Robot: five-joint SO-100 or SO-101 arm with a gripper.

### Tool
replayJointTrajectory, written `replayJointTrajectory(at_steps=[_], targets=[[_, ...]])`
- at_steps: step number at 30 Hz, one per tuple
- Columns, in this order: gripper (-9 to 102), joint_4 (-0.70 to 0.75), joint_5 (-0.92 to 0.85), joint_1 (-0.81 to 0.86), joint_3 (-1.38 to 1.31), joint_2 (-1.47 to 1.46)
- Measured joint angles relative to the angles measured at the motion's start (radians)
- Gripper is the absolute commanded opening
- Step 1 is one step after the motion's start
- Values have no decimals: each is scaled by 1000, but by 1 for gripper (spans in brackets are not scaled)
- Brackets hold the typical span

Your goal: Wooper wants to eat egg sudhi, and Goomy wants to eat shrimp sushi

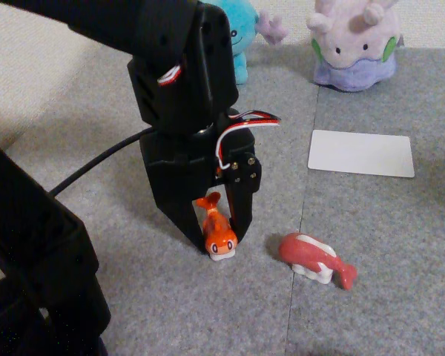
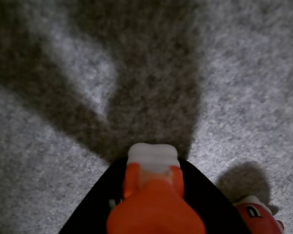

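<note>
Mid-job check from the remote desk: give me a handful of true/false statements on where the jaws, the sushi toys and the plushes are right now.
1. The shrimp sushi sits between the jaws of the gripper. True.
2. The shrimp sushi is already in front of Goomy. False: it is low over the grey mat, far from Goomy at the back.
3. The red-pink sushi lies on the mat to the right of the gripper in the fixed view. True.
4. The white card is under the red-pink sushi. False: the card lies apart, nearer Goomy.
5. Wooper is partly hidden behind the arm. True.
</note>
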Motion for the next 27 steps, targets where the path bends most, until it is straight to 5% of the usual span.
replayJointTrajectory(at_steps=[10, 18, 27], targets=[[1, 124, 219, -14, -173, -20], [1, 342, 499, -25, -617, -71], [1, 486, 589, -15, -1104, -423]])
